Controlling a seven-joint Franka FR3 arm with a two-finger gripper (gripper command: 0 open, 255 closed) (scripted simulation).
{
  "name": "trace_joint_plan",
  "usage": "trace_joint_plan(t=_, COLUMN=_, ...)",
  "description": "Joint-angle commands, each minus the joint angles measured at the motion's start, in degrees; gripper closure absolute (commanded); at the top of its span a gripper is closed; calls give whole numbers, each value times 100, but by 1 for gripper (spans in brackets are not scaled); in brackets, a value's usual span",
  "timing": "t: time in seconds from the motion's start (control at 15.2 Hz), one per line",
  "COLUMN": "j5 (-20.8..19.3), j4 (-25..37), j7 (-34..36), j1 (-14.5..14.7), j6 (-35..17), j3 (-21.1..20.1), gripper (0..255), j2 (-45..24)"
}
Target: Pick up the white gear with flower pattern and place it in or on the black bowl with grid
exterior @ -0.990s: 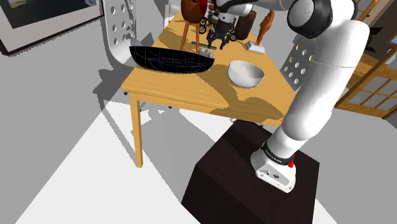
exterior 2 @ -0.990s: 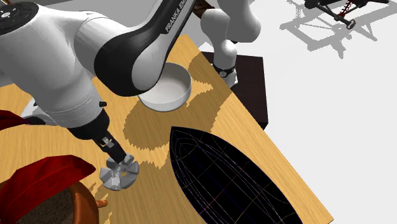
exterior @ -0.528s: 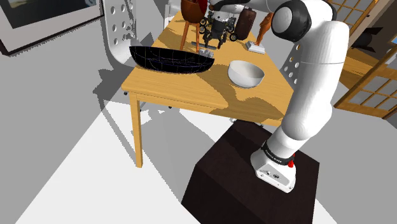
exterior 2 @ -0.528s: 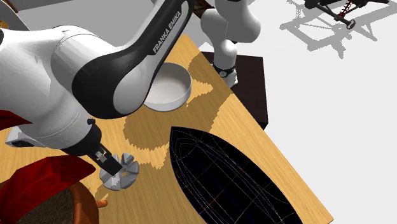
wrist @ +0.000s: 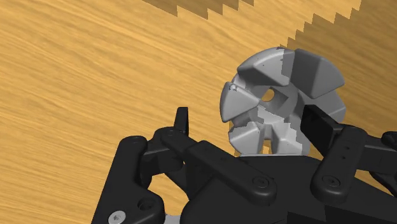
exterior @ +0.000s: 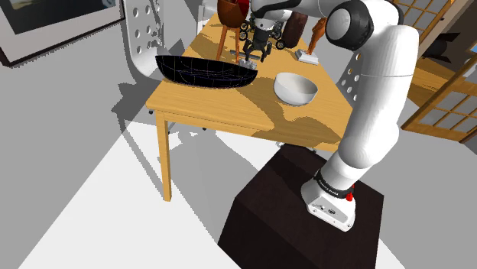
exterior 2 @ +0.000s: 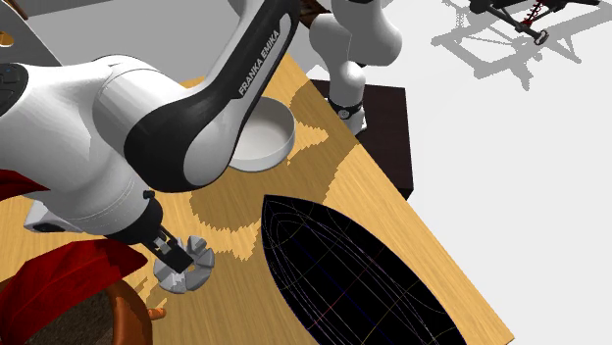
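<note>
Wrist view: gripper (wrist: 251,124) spread wide w/ the grey-white gear (wrist: 280,95) flat on the table (wrist: 95,63) between its fingers but off-centre, close to one finger, so closing prob. shoves it sideways or nips one tooth & it slips.

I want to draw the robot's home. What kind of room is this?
Probably a dining room: a wooden table, a white chair with holes beside it, and a framed picture on the wall.
</note>
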State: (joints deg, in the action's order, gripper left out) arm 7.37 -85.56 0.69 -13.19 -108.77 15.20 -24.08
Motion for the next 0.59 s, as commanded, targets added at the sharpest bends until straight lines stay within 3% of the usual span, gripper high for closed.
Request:
trace_joint_plan(t=0.0, j5=0, j4=1, j7=0, j1=0, j6=-1, j3=0, gripper=0, j2=-1)
trace_joint_plan(t=0.07, j5=0, j4=1, j7=0, j1=0, j6=0, j3=0, gripper=0, j2=-1)
trace_joint_plan(t=0.13, j5=0, j4=1, j7=0, j1=0, j6=0, j3=0, gripper=255, j2=-1)
trace_joint_plan(t=0.53, j5=1, j4=5, j7=0, j1=-1, j6=-1, j3=-1, gripper=255, j2=-5)
